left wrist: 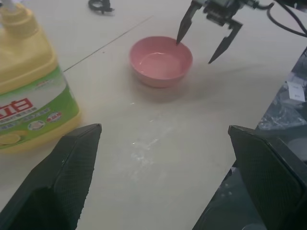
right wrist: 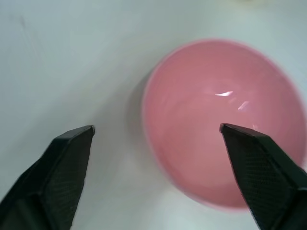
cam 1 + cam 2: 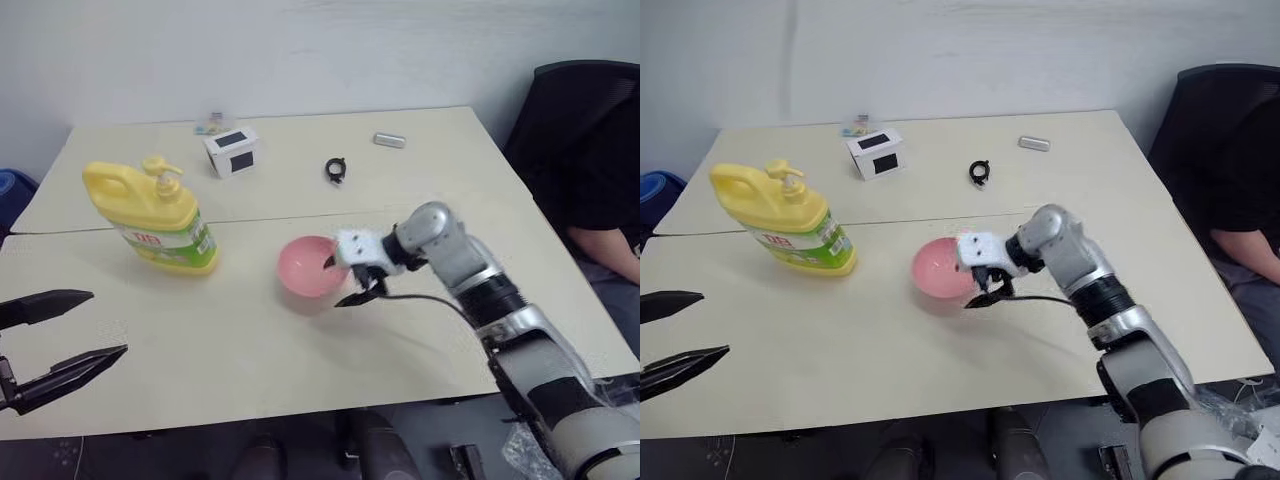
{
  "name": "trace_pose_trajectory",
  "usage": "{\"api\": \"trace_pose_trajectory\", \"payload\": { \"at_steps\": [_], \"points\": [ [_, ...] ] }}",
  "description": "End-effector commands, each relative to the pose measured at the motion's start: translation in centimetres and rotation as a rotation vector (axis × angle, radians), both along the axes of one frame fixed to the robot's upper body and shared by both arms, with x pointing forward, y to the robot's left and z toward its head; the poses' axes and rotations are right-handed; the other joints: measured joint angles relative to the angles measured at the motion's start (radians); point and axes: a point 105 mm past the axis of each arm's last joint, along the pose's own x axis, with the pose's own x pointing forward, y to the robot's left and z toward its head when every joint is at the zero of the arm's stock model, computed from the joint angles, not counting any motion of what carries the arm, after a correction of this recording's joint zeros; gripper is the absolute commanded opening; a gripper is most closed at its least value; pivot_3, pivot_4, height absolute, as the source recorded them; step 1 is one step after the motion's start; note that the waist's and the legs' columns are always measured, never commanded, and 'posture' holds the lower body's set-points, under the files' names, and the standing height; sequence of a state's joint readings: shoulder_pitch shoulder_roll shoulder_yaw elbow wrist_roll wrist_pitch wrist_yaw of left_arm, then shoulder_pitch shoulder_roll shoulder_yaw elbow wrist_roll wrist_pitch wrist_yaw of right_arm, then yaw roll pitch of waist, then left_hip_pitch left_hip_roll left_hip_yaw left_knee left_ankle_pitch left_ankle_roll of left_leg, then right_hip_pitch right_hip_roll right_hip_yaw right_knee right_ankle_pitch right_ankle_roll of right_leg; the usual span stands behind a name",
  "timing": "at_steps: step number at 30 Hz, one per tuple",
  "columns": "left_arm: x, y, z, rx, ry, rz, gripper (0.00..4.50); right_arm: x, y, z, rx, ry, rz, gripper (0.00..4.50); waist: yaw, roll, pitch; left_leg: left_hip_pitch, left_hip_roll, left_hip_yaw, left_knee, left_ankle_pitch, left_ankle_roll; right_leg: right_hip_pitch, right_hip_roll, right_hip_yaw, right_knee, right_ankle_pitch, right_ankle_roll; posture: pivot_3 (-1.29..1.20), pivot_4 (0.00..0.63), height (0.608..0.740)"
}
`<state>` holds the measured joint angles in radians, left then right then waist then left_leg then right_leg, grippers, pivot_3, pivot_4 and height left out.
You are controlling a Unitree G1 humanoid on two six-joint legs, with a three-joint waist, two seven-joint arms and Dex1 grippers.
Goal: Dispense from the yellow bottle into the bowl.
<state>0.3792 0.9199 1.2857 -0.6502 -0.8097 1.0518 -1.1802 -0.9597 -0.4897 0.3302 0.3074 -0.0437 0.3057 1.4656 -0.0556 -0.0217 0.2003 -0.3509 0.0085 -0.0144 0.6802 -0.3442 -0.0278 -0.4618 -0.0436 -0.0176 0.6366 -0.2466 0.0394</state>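
From the left eye view, the large yellow plastic jug-shaped bottle (image 3: pixel 153 215) with a pump nozzle stands upright on the beige table (image 3: pixel 230 350), toward the robot's left. The small round pink plastic bowl (image 3: pixel 310 266) sits well apart from it, near the table's middle. The right gripper (image 3: pixel 345 283) hangs at the bowl's right rim with its 2 fingers spread and holding nothing, which suggests the bowl has just been set there. The left gripper (image 3: pixel 62 336) hovers wide and empty near the table's front edge, probably waiting to go for the bottle.

The right eye view adds a small white box (image 3: pixel 876 153), a black ring (image 3: pixel 979 173) and a small grey bar (image 3: pixel 1033 143) at the far side.

The left wrist view shows the bottle's green-white label with red marks.

The right wrist view looks down into the bowl: it seems dry, so dispensing has not begun.
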Motion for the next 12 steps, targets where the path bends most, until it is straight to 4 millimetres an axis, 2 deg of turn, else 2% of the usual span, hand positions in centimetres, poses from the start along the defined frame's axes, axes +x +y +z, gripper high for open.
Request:
{"api": "trace_pose_trajectory", "payload": {
  "at_steps": [1, 3, 4, 7, 9, 12],
  "points": [
    [-0.3, 1.1, 1.0, 0.015, -0.033, 0.025, 4.5, -1.7, -3.1, 6.2, 0.167, 0.08, -0.019, 4.47, 0.004, 0.001, 0.0, 0.0, 0.0, 0.0, 0.0, 0.0, 0.0, 0.0, 0.0, 0.0, 0.0, 0.0, 0.0, 0.0, 0.15, 0.74],
    [-0.4, 1.3, 1.4, 0.013, -0.038, 0.027, 4.5, -2.7, -5.3, 8.0, 0.204, 0.121, -0.034, 4.47, 0.017, 0.002, 0.002, 0.0, 0.0, 0.0, 0.0, 0.0, 0.0, 0.0, 0.0, -0.001, -0.001, 0.0, -0.001, 0.0, 0.15, 0.74],
    [-0.4, 1.5, 1.7, 0.012, -0.046, 0.03, 4.5, -3.1, -7.0, 8.7, 0.217, 0.142, -0.064, 4.47, 0.02, 0.003, 0.002, 0.0, 0.0, 0.0, 0.0, 0.0, 0.001, 0.0, 0.0, -0.001, -0.002, 0.0, -0.001, 0.0, 0.15, 0.74],
    [-0.4, 2.1, 2.5, 0.0, -0.07, 0.045, 4.5, -4.2, -10.7, 9.8, 0.244, 0.184, -0.141, 4.47, 0.028, 0.004, 0.002, -0.001, 0.001, 0.0, -0.002, -0.001, 0.001, 0.002, 0.001, -0.002, -0.008, -0.001, -0.001, 0.0, 0.15, 0.74],
    [-0.4, 2.4, 2.7, -0.007, -0.078, 0.052, 4.5, -4.3, -11.6, 9.5, 0.237, 0.194, -0.17, 4.47, 0.026, 0.003, 0.002, -0.001, 0.002, 0.002, -0.002, -0.001, 0.002, 0.001, 0.003, -0.002, -0.009, -0.001, -0.001, 0.0, 0.15, 0.74],
    [-0.1, 2.4, 2.5, -0.008, -0.077, 0.049, 4.5, -3.7, -11.7, 8.7, 0.245, 0.192, -0.199, 4.47, 0.013, 0.003, 0.002, 0.0, 0.004, 0.009, -0.002, -0.002, 0.003, 0.001, 0.006, 0.003, -0.01, 0.0, -0.001, 0.0, 0.15, 0.74]
  ]
}}
